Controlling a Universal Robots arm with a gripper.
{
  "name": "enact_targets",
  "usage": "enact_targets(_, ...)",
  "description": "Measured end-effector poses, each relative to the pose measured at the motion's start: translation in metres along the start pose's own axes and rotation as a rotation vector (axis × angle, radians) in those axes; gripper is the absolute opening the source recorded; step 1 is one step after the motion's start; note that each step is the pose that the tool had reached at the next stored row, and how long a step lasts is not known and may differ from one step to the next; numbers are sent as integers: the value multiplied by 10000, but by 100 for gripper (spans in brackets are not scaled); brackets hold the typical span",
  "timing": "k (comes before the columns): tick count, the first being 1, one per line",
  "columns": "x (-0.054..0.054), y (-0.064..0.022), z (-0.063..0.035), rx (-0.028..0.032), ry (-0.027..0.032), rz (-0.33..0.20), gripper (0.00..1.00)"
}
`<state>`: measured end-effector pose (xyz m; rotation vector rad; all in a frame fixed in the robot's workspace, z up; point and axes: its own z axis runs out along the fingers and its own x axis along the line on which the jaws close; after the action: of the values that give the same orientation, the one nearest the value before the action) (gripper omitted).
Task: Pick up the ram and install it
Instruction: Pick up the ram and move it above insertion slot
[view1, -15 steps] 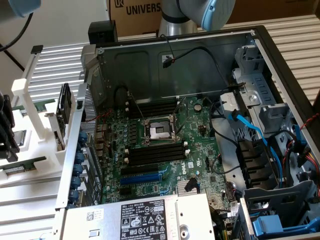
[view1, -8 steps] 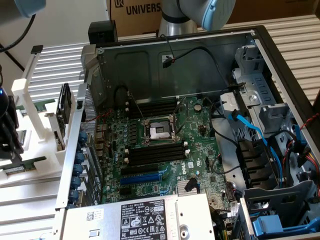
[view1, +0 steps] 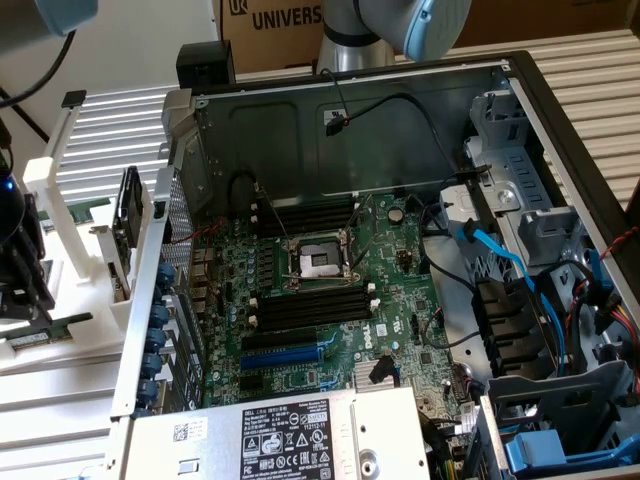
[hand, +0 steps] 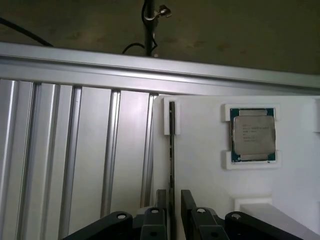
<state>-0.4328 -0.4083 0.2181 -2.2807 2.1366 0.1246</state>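
"Ram (hand: 171, 150) first: where's it at?"

"Standing on its long edge in a slot of the matte white moulded holder (hand: 200, 170). From the wrist view it's just a thin dark line, edge-on. Far end sits in a notch of the holder."

"And the jaws?"

"Apart, one on either side of the ram. Two flat black fingers (hand: 161, 200) straddle its near end. Slim gap shows each side, so not clamped on it."

"Colour, finish?"

"In the exterior view the ram (view1: 48, 331) is a long narrow green board w/ a white label strip. It's at that view's far left, just below the dark bulk that carries the jaws."

"Anything else on the holder?"

"Square silver processor chip (hand: 252, 135), brushed metal lid w/ green rim. Lies flat in its own recess, well apart from the ram."

"Table?"

"Ribbed aluminium table (hand: 75, 160), long parallel grooves, dull sheen. Holder lies on it."

"PC?"

"Open grey sheet-steel computer case (view1: 350, 120), toward the exterior view's right, well apart from the ram. Inside: green motherboard (view1: 400, 300), long black memory slots (view1: 310, 308) beside the square CPU socket (view1: 318, 262), blue & black cables (view1: 500, 260) at the side."
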Motion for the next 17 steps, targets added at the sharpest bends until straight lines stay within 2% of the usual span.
enact_targets(2,1,-11,2,63,7,-6,26)
enact_targets(3,1,-12,4,136,12,-11,26)
enact_targets(4,2,-12,10,327,25,-26,26)
enact_targets(5,2,-10,14,417,32,-31,26)
enact_targets(6,2,-10,15,460,34,-34,26)
enact_targets(17,3,-3,73,461,35,-33,26)
